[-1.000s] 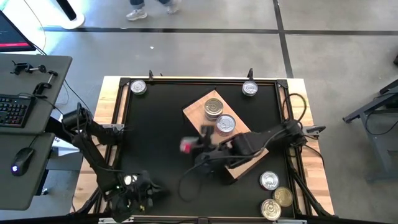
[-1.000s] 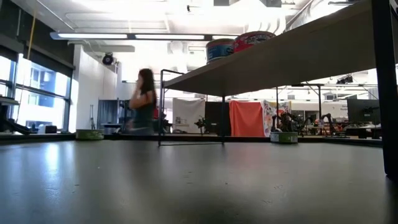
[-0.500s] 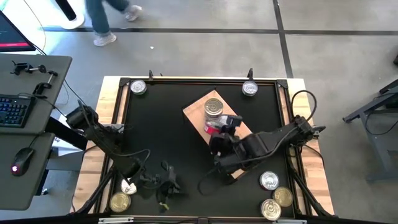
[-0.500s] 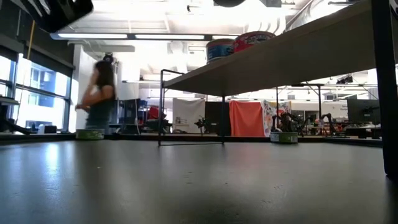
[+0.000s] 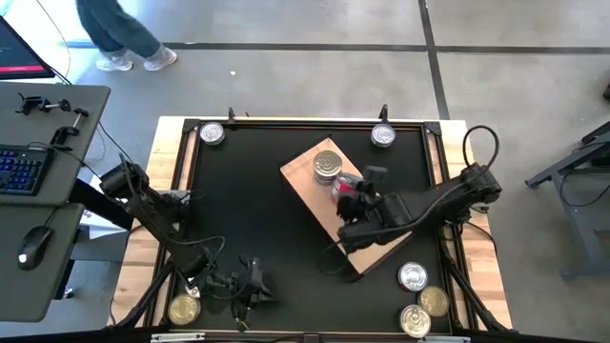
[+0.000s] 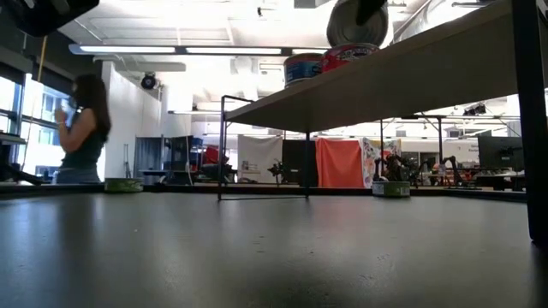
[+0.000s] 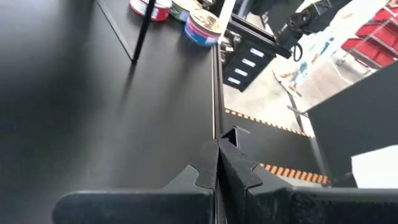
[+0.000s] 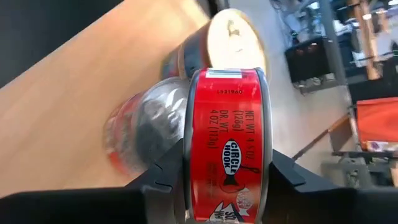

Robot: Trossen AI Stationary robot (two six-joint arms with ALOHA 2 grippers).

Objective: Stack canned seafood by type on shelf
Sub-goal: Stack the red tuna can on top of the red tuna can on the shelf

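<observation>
- My left gripper sits near the table's front edge, about 7 o'clock from the shelf. Fingers pressed together, holding nothing; this arm waits clear of the work.
- A gold-lidded tin lies just beside it at the front-left corner, not yet sorted.
- A silver tin sits at the far-left corner, at 10 o'clock from the shelf.
- The shelf lies mid-table, turned on a diagonal. One tin stands on its far end, at 11 o'clock from my right gripper.
- My right gripper pinches a red-labelled tin by its flat faces, rim forward, over a tin already on the shelf. I judge the same-type stack goes here.
- Another silver tin sits at the far-right corner.
- Three tins wait clustered at 5 o'clock, front-right.
</observation>
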